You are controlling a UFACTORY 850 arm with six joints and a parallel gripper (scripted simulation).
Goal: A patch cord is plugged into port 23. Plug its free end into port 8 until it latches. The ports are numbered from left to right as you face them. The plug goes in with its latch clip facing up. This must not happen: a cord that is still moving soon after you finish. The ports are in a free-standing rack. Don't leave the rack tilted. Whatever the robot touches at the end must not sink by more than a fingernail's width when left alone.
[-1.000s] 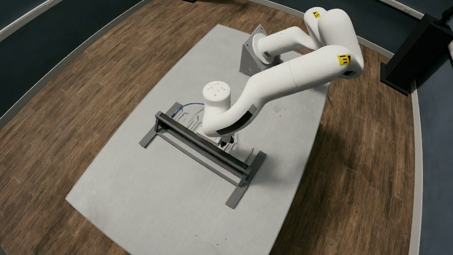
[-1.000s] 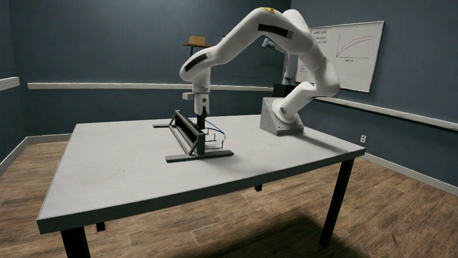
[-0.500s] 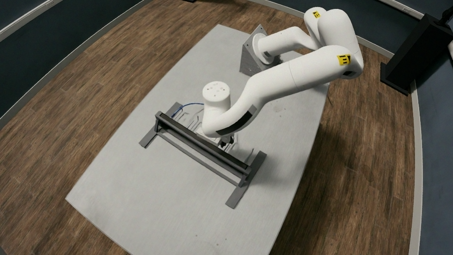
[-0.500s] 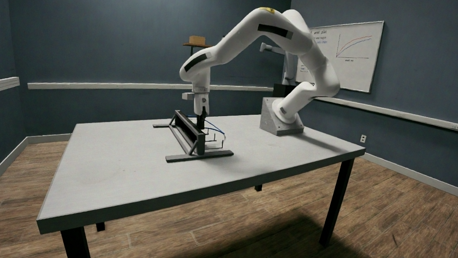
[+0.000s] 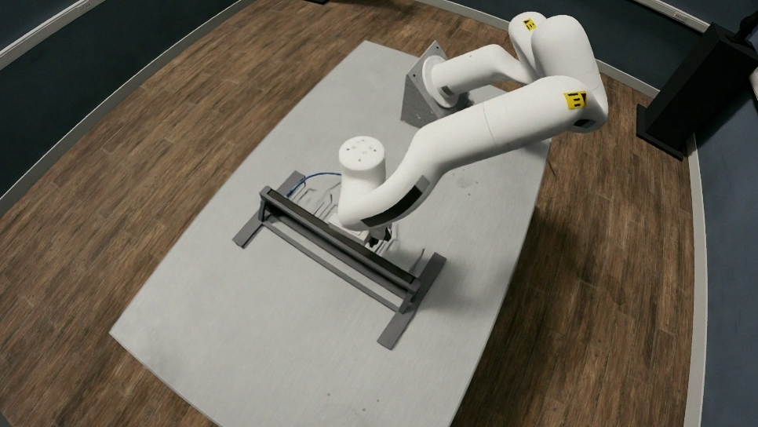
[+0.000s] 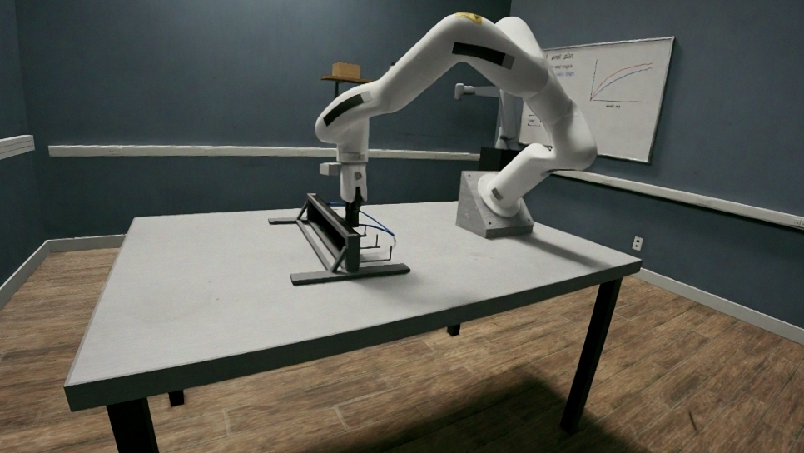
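Observation:
The dark free-standing rack (image 5: 297, 210) (image 6: 329, 227) stands upright on its two flat feet on the grey table (image 5: 238, 344) (image 6: 225, 303). A thin blue patch cord (image 5: 314, 177) (image 6: 378, 222) runs from one end of the rack's port side and loops over the table towards my gripper. My gripper (image 5: 380, 239) (image 6: 352, 216) points straight down, close against the port side of the rack, about a third of the way along it. Its fingers are shut on the cord's free plug. The plug itself and the port numbers are too small to see.
Thin wire cable hooks (image 6: 384, 247) (image 5: 318, 197) stick out low on the port side of the rack. The arm's grey wedge base (image 5: 419, 100) (image 6: 483, 216) stands at the far side of the table. My forearm hangs over the table on the rack's port side.

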